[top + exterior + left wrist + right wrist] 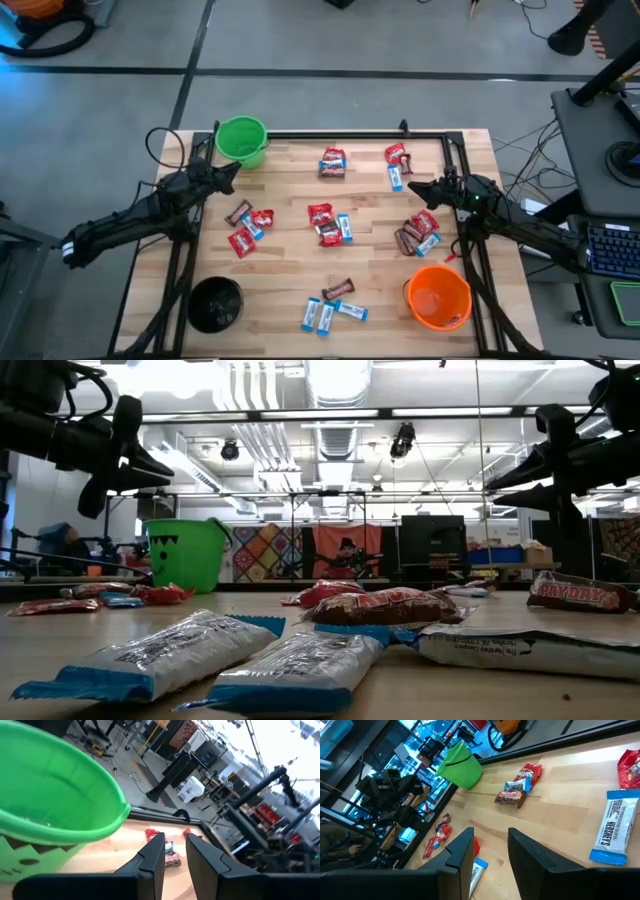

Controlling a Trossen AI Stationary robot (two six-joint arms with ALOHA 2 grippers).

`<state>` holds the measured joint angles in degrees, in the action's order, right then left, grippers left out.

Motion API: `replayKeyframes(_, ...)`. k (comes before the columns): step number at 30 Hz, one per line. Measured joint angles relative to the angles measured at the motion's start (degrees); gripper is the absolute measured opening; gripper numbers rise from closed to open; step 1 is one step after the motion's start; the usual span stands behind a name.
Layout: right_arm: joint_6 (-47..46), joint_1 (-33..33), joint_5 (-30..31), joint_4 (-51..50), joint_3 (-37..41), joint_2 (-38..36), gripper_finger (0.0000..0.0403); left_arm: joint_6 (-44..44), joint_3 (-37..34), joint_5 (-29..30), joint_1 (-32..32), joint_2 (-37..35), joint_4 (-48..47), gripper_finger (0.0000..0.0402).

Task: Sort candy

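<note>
Right now most of the candy lies on the table between my two arms, and none is in my fingers. My right gripper hangs parted and empty, just beside the blue-and-white packet, which points lengthwise away from me. My left gripper waits by the green bucket, fingers a little apart, holding nothing, I think.

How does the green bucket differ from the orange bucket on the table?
The green bucket stands at the table's far left corner, near the left hand; the orange bucket stands at the near right. The green one has a face on its side in the low view; the orange one's side is hidden. Both stand upright and look empty.
</note>
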<state>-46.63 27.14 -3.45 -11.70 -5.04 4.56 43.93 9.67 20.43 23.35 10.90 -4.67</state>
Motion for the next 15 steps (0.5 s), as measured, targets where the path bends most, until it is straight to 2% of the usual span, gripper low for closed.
replayKeyframes(15, 0.34, 0.00, 0.01, 0.00, 0.00, 0.00, 0.0107, 0.14, 0.00, 0.04, 0.00, 0.02, -0.02, 0.0061)
